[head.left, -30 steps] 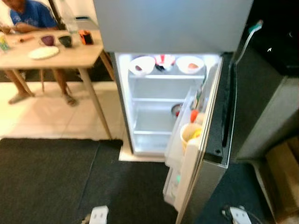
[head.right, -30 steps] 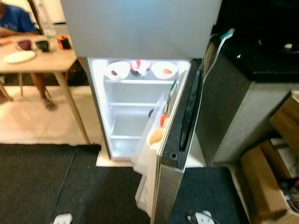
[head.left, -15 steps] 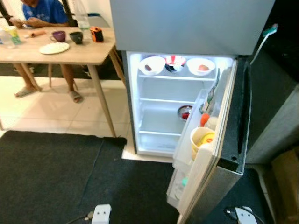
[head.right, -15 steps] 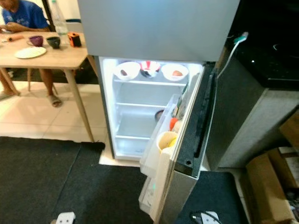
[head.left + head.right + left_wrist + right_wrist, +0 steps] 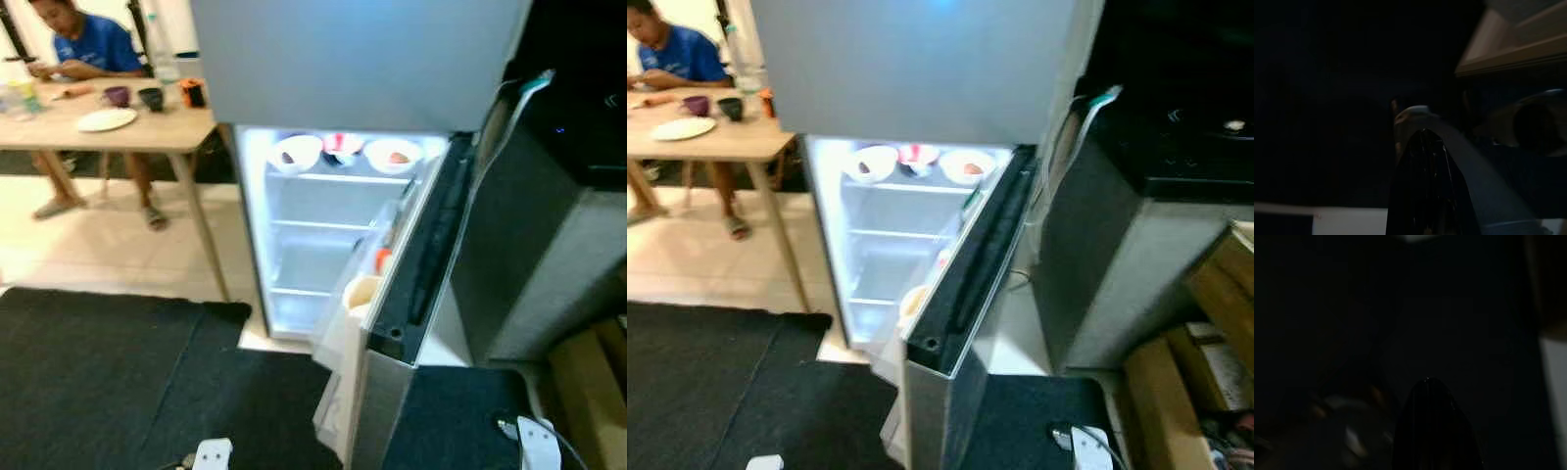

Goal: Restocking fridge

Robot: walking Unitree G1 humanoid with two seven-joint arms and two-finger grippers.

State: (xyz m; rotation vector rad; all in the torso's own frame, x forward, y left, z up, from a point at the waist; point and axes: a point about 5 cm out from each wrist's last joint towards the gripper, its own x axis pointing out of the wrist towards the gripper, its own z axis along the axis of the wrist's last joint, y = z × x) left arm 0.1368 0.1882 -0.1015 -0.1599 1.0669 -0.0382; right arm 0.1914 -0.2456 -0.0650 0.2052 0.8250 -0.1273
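The fridge [image 5: 323,255] stands straight ahead with its lower compartment lit. On its top shelf sit three bowls: a white one [image 5: 296,154], a red-and-white one [image 5: 342,147] and another white one [image 5: 394,156]. The lower shelves look bare. The door [image 5: 431,245] hangs partly open on the right, its racks holding a yellowish cup [image 5: 361,291] and an orange item [image 5: 383,259]. My left gripper [image 5: 1425,186] and right gripper [image 5: 1432,426] are moving in the dark, each shut on nothing.
A wooden table [image 5: 127,132] with a plate [image 5: 106,119] and cups stands to the left, where a person [image 5: 83,44] in blue sits. A dark mat [image 5: 108,382] covers the floor before me. A dark cabinet [image 5: 558,196] and cardboard boxes [image 5: 1185,392] crowd the right.
The whole view has shifted as the camera moved. The fridge door now stands at a narrower angle and covers more of the opening's right side.
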